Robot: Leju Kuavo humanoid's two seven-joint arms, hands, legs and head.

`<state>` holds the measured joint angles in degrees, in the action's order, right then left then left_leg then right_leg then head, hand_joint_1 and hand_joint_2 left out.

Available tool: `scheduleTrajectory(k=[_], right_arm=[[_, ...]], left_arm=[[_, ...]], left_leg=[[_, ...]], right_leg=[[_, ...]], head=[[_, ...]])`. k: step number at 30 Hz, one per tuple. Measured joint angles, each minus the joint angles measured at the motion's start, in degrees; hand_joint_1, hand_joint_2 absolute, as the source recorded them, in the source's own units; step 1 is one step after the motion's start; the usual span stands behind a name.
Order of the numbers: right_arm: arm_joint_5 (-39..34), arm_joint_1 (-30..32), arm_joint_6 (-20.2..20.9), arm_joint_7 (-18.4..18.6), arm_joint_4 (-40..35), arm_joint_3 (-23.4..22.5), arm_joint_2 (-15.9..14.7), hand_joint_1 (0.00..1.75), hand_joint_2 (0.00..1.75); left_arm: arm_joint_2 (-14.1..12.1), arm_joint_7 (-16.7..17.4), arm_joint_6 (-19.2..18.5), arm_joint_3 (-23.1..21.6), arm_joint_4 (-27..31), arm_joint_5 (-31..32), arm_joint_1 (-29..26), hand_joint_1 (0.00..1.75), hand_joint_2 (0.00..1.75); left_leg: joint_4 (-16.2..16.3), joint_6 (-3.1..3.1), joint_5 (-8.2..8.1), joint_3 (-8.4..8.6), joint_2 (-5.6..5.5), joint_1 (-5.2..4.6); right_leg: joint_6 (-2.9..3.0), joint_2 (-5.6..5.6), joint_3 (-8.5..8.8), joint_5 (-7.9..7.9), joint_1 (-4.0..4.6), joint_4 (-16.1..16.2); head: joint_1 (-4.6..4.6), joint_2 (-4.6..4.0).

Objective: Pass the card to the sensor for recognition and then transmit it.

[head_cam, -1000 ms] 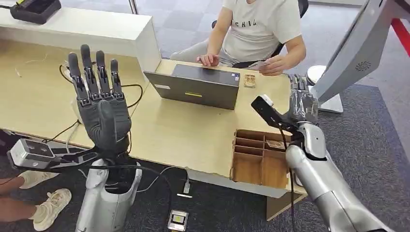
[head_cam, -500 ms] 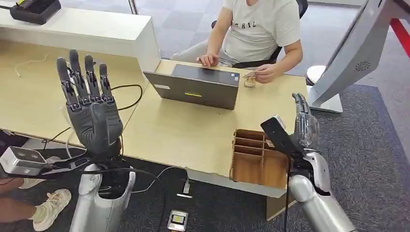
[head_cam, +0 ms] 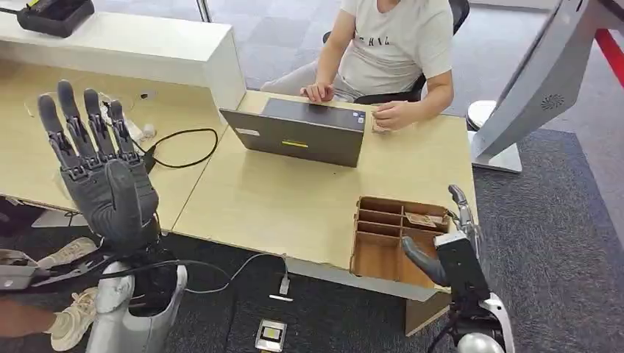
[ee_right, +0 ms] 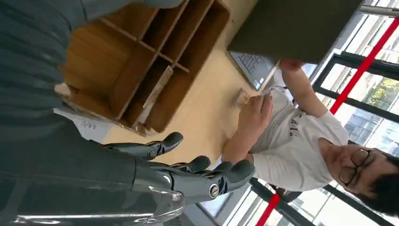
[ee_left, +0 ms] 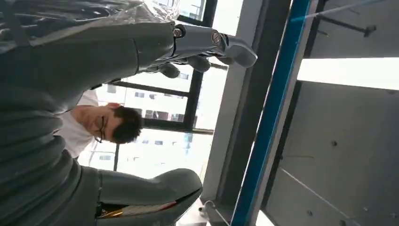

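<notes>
Hands empty: left hand (head_cam: 109,193) raised, right hand (head_cam: 450,250) beside organizer (head_cam: 390,239).

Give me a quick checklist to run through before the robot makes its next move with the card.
1. Right hand empty, fingers apart: ok.
2. Left hand raised, open, holding nothing: ok.
3. Wooden organizer within the right hand's reach: ok, the hand is right beside it.
4. Card in the organizer's compartment: ok, a card lies there.
5. Person's hand away from the organizer: ok, it rests beside the laptop.
6. Sensor location: cannot tell.
</notes>
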<state>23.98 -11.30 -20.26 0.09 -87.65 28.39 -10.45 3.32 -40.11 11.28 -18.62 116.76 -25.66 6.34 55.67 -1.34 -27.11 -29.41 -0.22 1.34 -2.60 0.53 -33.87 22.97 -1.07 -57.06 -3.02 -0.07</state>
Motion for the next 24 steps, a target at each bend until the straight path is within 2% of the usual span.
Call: scheduleTrajectory(k=[9,15,24], right_arm=[[4.92,2.83,1.53,-0.09,-4.04,0.35,0.18,0.00,1.75],[6.56,2.86,1.81,0.48,-4.98,0.72,0.46,0.00,1.75],[9.05,2.73,-1.90,0.66,-6.03,0.55,0.48,0.00,1.75]], left_arm=[[-1.42,0.00,1.88,-0.42,3.80,1.05,-2.10,0.00,1.75],[-1.90,0.00,1.40,-0.59,5.20,1.11,-2.42,0.00,1.75],[-2.29,0.00,-0.16,-1.35,5.42,-0.20,-0.88,0.00,1.75]], left_leg=[[-0.01,0.00,-0.01,0.01,0.02,0.00],[0.00,0.00,0.00,0.02,0.01,0.00],[0.00,0.00,0.00,0.04,0.03,0.00]], right_leg=[[0.00,0.01,0.00,0.00,0.00,0.00],[0.00,0.01,0.01,0.00,0.00,0.00],[0.00,0.02,0.00,0.00,0.00,0.00]], head=[[0.00,0.00],[0.00,0.00],[0.00,0.00]])
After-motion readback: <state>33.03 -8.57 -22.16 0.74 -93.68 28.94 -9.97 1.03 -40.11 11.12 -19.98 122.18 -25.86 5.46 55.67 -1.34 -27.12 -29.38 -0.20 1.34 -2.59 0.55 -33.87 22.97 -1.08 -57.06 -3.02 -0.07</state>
